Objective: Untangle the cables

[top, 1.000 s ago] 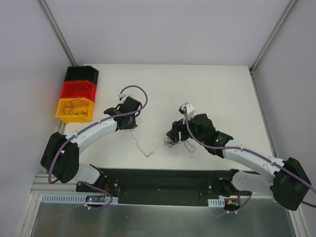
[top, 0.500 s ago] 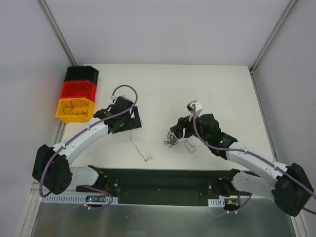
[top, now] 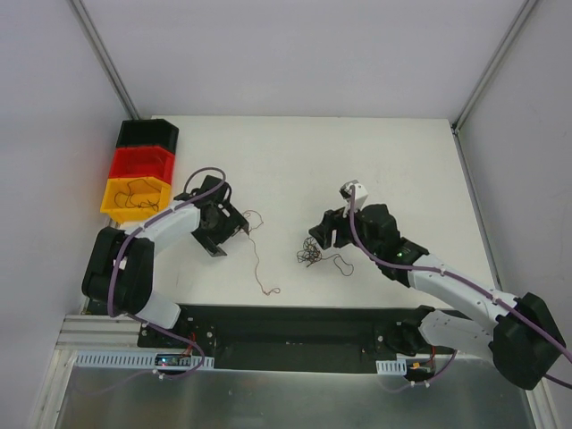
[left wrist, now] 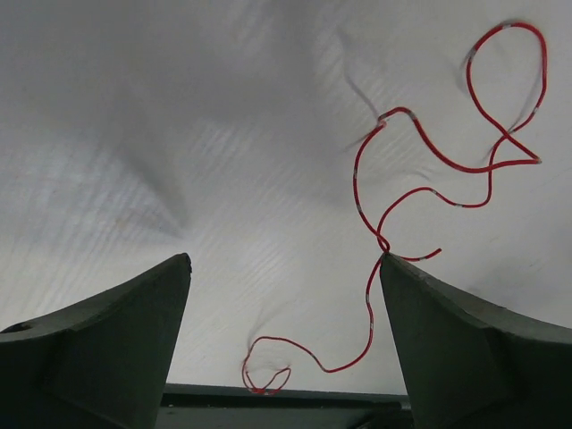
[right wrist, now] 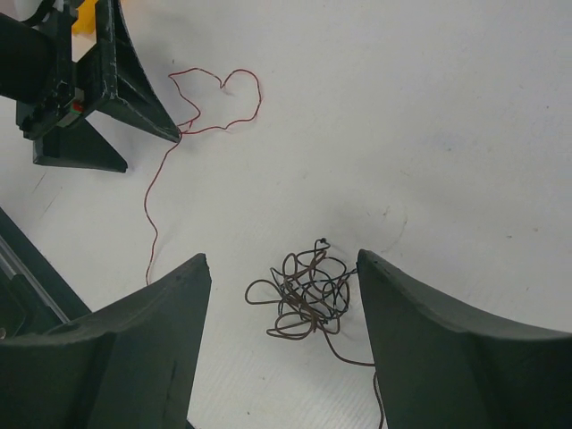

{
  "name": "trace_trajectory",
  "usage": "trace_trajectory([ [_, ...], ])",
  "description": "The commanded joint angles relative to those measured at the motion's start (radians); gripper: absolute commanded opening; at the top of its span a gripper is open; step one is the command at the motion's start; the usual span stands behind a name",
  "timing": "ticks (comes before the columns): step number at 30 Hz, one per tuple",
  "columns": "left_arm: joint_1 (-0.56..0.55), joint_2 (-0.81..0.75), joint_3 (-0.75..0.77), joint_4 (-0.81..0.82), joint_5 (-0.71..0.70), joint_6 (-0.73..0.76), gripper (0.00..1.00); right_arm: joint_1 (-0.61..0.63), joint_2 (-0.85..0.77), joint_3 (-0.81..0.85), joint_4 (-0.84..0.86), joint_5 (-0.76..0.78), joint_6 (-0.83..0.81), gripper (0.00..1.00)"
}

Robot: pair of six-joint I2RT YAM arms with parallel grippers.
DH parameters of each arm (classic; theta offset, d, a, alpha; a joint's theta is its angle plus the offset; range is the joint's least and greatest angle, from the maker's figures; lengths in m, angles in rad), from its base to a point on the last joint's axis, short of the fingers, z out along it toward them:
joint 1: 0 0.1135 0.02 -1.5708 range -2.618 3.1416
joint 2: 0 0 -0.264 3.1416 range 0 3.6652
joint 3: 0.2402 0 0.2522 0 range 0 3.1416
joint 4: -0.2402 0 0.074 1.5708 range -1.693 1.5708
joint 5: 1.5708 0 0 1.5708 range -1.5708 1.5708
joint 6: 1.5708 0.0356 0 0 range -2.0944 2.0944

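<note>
The left gripper (left wrist: 286, 261) stands released, jaws wide, low over the white table (top: 375, 161). A loose red wire (left wrist: 370, 308) snakes between them, touching one fingertip, ungripped. At about three o'clock from it in the top view, a dark brown tangle (right wrist: 308, 299) lies on the table between the spread, empty jaws of the right gripper (right wrist: 281, 257). At the left gripper's ten o'clock, a yellow bin (top: 134, 213) holds another dark wire (top: 136, 190).

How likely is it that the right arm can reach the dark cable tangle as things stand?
Likely yes: the right tool hangs open above the dark cable tangle with nothing between them, and the red cable lies off to one side.
</note>
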Motion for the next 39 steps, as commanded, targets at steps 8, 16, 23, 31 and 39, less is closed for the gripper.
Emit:
trace_trajectory([
  [8, -0.002, -0.001, -0.104, 0.336, 0.124, -0.102, 0.75, -0.026, 0.014, 0.004, 0.051, -0.034, 0.018, 0.69],
  [16, -0.002, -0.01, -0.148, 0.505, 0.173, -0.106, 0.9, -0.03, 0.048, 0.015, 0.054, -0.058, 0.027, 0.69],
  [23, -0.002, 0.039, -0.174, 0.646, 0.233, -0.109, 0.75, -0.032, 0.063, 0.016, 0.062, -0.069, 0.03, 0.69],
  [31, 0.025, 0.08, -0.133, 0.686, 0.212, -0.034, 0.0, -0.035, 0.074, 0.019, 0.062, -0.07, 0.032, 0.69],
  [39, 0.195, -0.009, 0.02, 0.589, 0.261, 0.271, 0.0, -0.036, 0.072, 0.021, 0.059, -0.075, 0.036, 0.69],
])
